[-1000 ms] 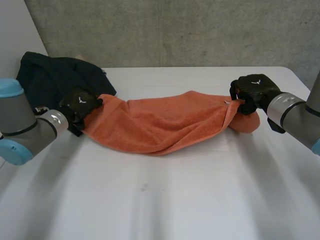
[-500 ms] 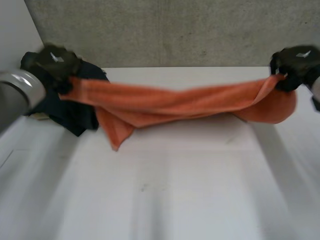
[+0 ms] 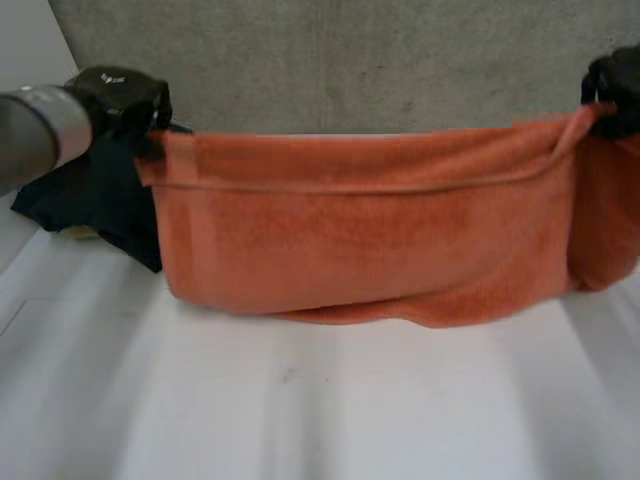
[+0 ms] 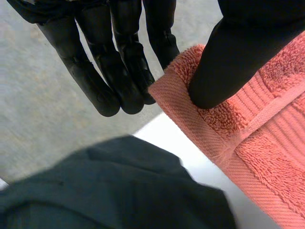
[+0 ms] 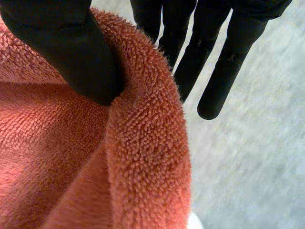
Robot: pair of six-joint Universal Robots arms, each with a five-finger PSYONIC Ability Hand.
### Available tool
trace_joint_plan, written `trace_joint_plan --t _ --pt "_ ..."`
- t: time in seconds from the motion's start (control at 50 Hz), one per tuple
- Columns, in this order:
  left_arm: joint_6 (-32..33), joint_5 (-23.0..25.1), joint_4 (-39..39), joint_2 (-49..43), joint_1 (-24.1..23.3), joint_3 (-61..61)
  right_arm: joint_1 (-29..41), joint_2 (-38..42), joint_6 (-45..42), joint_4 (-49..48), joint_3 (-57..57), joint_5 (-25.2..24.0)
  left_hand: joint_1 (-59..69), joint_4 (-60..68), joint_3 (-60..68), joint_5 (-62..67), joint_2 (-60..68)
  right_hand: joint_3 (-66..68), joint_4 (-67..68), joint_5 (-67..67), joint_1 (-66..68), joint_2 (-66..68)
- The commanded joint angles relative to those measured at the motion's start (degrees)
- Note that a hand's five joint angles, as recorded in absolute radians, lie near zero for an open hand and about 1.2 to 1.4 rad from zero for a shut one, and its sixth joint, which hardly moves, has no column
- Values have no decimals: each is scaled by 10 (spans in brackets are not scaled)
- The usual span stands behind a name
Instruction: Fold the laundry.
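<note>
At the upper left of the head view, my left hand (image 3: pixel 120 95) pinches one top corner of the orange towel (image 3: pixel 370 230), its thumb pressing the cloth against straight fingers (image 4: pixel 126 71). The dark garment (image 3: pixel 95 205) lies just below it. Half a second ago the towel was a twisted rope sagging between the hands. Now it hangs spread as a broad sheet across the middle of the frame, its lower edge hanging free above the white table (image 3: pixel 300 410). At the upper right, my right hand (image 3: pixel 612 85) clamps the other corner under its thumb. I judge the towel is ready to lay flat for the first fold.
</note>
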Motion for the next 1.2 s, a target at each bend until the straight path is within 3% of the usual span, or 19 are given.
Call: trace_joint_plan --t 0.02,0.12,0.2,0.38,0.5,0.62,0.94,1.2 --pt "-52 -24 134 -88 -26 239 33 47 133 -276 -68 77 145 116 121 141 115 120 114 141 164 131" --pt "-113 -76 280 -63 -31 235 36 28 247 -467 -45 139 145 116 121 141 115 120 114 141 164 131" --pt "-120 -91 293 -51 -32 200 33 30 263 -479 -27 142 145 116 121 141 115 120 114 141 164 131" --pt "-109 -66 260 -55 -31 34 34 68 187 -235 -4 42 145 116 121 141 115 120 114 141 164 131" --pt "-98 -63 259 -82 -25 -102 32 140 64 -110 58 -21 145 116 121 141 115 120 114 141 164 131" --pt "-74 -66 248 -109 -26 -170 22 197 -74 -18 81 -14 145 116 121 141 115 21 15 42 65 32" --pt "-33 -47 246 -56 -17 -240 18 144 -167 155 13 -12 145 116 121 141 115 -410 -416 -389 -366 -399" --pt "-12 -43 252 -33 -14 -245 41 227 -313 303 -147 -11 145 116 121 141 115 -352 -358 -331 -307 -340"
